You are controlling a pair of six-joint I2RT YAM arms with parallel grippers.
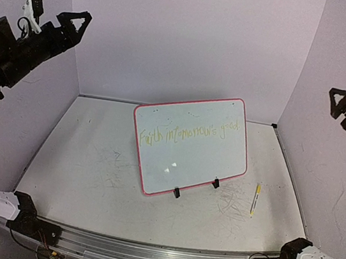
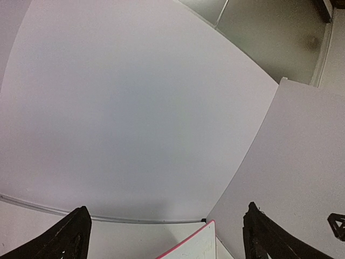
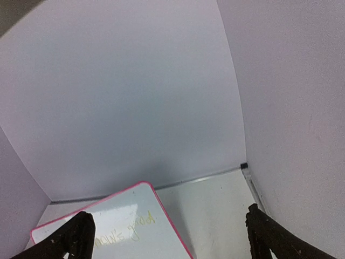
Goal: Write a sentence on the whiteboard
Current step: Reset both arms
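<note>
The whiteboard (image 1: 190, 146) stands tilted on two black clip feet in the middle of the table, its pink rim all round. The sentence (image 1: 190, 134) runs across its upper half in faint yellow-green handwriting. High at the left wall, my left gripper (image 1: 76, 24) hangs open and empty, far from the board. My right gripper (image 1: 340, 101) is raised at the right wall, also open and empty. The left wrist view catches only a corner of the whiteboard (image 2: 198, 245) between the spread fingers. In the right wrist view the whiteboard (image 3: 124, 208) and the end of the sentence (image 3: 128, 229) show.
A yellow marker (image 1: 255, 199) lies on the table right of the board. Grey scribble marks (image 1: 232, 203) cover the tabletop near it. Purple walls enclose three sides. A metal rail (image 1: 155, 253) runs along the near edge between the arm bases.
</note>
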